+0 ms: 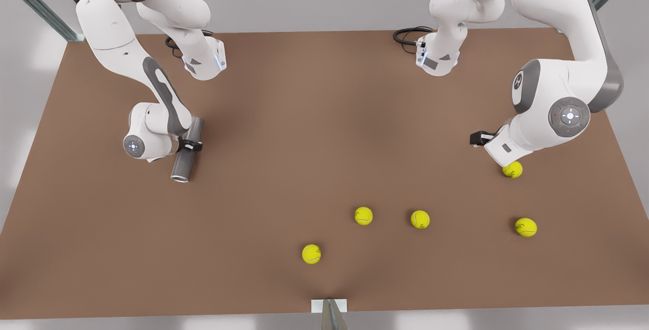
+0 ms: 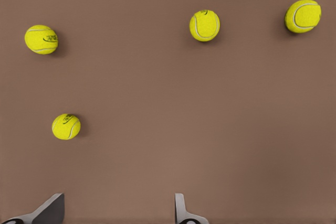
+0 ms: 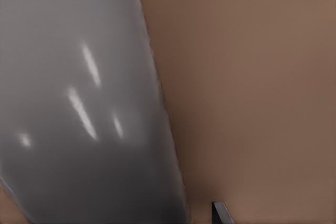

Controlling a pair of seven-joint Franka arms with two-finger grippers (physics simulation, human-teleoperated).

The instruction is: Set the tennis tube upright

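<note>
Grey tennis tube (image 1: 186,151) lying, between open right fingers (image 1: 191,144); left fingers (image 2: 51,209) spread, empty.

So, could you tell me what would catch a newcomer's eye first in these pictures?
Probably the right gripper at the front view's left, open around the dark-grey tennis tube, which lies along the brown table. Next come five yellow tennis balls scattered toward the front view's right. The left gripper hangs open above them, waiting.
</note>
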